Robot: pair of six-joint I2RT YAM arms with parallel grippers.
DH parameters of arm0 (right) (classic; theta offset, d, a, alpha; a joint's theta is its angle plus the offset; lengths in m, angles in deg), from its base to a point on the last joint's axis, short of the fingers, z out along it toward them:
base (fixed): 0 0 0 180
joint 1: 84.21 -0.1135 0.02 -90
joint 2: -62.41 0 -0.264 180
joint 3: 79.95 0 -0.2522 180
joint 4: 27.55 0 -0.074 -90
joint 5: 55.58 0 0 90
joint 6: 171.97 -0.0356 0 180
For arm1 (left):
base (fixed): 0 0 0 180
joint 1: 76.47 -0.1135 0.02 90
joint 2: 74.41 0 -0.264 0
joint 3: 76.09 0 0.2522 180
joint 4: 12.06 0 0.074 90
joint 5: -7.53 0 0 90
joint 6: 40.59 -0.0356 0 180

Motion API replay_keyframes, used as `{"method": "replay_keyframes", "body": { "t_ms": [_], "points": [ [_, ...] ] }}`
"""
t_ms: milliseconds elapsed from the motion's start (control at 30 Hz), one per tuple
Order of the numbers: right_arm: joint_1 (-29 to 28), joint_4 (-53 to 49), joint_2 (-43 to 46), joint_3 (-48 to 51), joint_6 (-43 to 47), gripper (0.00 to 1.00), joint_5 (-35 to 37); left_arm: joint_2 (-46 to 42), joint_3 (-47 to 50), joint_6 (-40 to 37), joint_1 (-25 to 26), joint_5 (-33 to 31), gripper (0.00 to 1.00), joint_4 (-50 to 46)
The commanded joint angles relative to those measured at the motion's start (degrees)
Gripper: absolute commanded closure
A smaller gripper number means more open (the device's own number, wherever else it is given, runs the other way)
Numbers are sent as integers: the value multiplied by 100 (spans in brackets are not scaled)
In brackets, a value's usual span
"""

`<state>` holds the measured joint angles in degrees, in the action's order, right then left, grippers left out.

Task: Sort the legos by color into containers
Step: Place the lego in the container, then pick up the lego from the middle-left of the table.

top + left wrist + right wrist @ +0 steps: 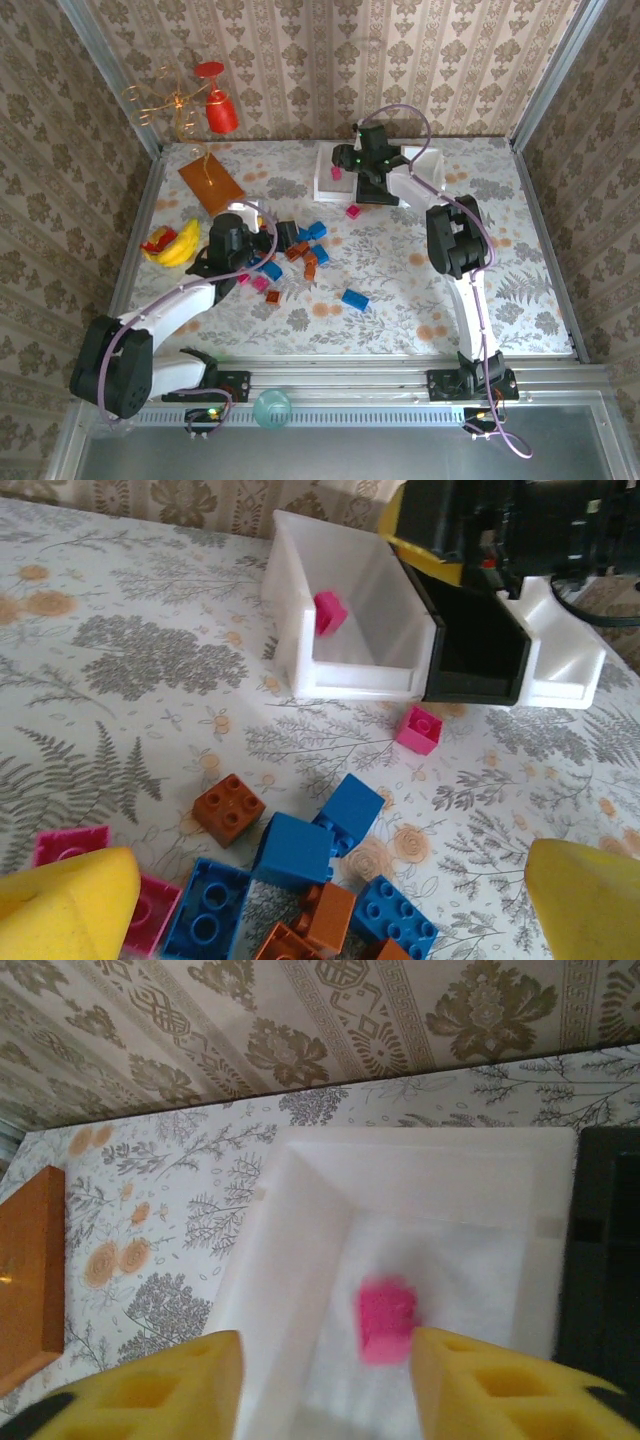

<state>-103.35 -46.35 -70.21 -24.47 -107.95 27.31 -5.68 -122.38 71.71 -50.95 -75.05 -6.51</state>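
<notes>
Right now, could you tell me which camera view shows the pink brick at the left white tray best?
Left wrist: the pink brick looks sharp, framed by the white tray. The right wrist view shows it larger but blurred. The top external view gives just a tiny pink spot.

We note beige damask wallpaper on the walls (330,60) on three sides. Aluminium posts (106,70) run along the back corners. The counter (400,285) wears a pale floral cloth, and a metal rail (350,372) edges its near side. Light is soft and even.
</notes>
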Motion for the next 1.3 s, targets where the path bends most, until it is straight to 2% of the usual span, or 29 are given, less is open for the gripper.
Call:
{"method": "replay_keyframes", "body": {
  "t_ms": [0, 100, 200, 300, 433, 567, 800, 1033, 1267],
  "points": [
    [27, -5, 803, 407, 62, 43, -413, -251, 63, 0, 32, -501, 0, -754],
    [-22, 330, 1670, 1477, 87, 39, -771, -369, 81, -90, -66, -865, 0, -1135],
    [-190, 780, 2667, 2919, 110, 35, -773, -181, -46, -29, -544, -683, 1, -1254],
    [-456, 973, 3497, 4075, 113, 30, -635, 489, -507, -91, -859, -344, 1, -1491],
    [-901, 682, 4265, 4953, 209, 22, -510, 1621, -1471, -437, -942, -359, 2, -2162],
    [-1255, 233, 4881, 5424, 410, 19, -357, 2554, -2190, -594, -961, -390, 5, -2530],
    [-1374, -74, 5707, 6058, 606, 17, -176, 3621, -3222, -735, -961, -469, 25, -3196],
    [-1373, 153, 5710, 6362, 721, 16, -203, 4081, -3707, -842, -948, -646, 45, -3655],
    [-1373, 387, 5729, 6626, 767, 15, -222, 4287, -3729, -851, -927, -713, 56, -3733]
  ]
}}
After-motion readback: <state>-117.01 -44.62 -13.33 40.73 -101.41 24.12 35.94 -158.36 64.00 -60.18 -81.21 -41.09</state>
